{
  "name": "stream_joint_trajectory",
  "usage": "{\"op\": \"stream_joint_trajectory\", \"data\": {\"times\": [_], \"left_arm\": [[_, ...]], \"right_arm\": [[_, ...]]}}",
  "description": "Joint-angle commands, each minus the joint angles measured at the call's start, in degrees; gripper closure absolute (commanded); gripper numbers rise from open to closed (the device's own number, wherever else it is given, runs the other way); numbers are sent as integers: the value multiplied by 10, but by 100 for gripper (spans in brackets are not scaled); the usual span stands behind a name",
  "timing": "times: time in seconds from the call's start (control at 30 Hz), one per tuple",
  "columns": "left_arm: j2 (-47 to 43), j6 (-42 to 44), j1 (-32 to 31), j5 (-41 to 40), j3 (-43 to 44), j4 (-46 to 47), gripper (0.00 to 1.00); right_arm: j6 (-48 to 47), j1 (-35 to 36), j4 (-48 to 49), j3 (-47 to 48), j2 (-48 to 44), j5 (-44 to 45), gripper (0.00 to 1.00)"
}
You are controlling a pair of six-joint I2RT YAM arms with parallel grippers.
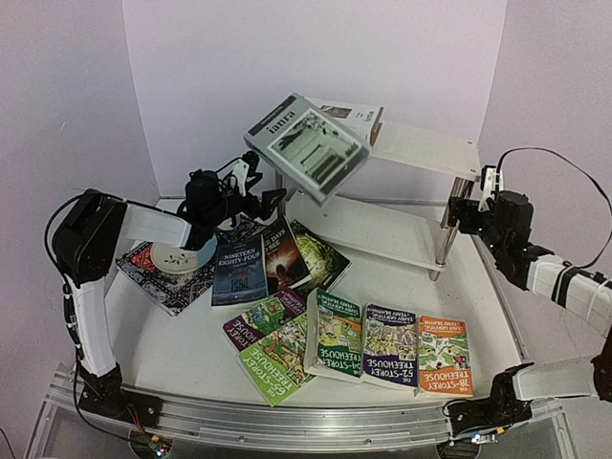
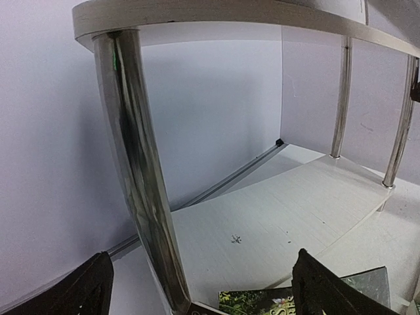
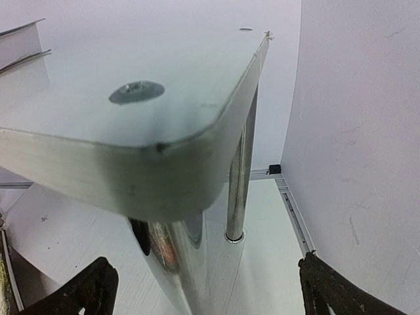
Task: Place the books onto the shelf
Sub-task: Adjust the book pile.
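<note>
The shelf (image 1: 421,145) stands at the back, two white boards on chrome legs. A grey-white book (image 1: 306,143) lies tilted on its top board, overhanging the left end. Several more books lie flat in front, among them a dark novel (image 1: 239,270) and an orange Treehouse one (image 1: 445,356). My left gripper (image 1: 271,203) is open at the shelf's left front leg (image 2: 141,184), which rises between its fingers (image 2: 88,289) untouched. My right gripper (image 1: 457,218) is open at the right front leg (image 3: 177,269), under the top board's corner (image 3: 131,131).
A black-white patterned book (image 1: 163,279) with a pale disc (image 1: 182,256) on it lies under the left arm. A dark green book (image 2: 295,302) lies just beside the left leg. Walls close in at the back and on both sides.
</note>
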Motion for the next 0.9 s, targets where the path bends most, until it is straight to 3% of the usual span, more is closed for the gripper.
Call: {"op": "stream_joint_trajectory", "data": {"times": [0.0, 0.6, 0.87], "left_arm": [[-64, 17, 2, -29, -32, 22, 3], [-190, -9, 2, -61, -149, -2, 1], [-288, -156, 2, -28, -228, -85, 5]], "right_arm": [[8, -2, -11, -11, -40, 6, 2], [71, -2, -193, 14, -105, -81, 2], [148, -1, -251, -22, -161, -223, 14]]}}
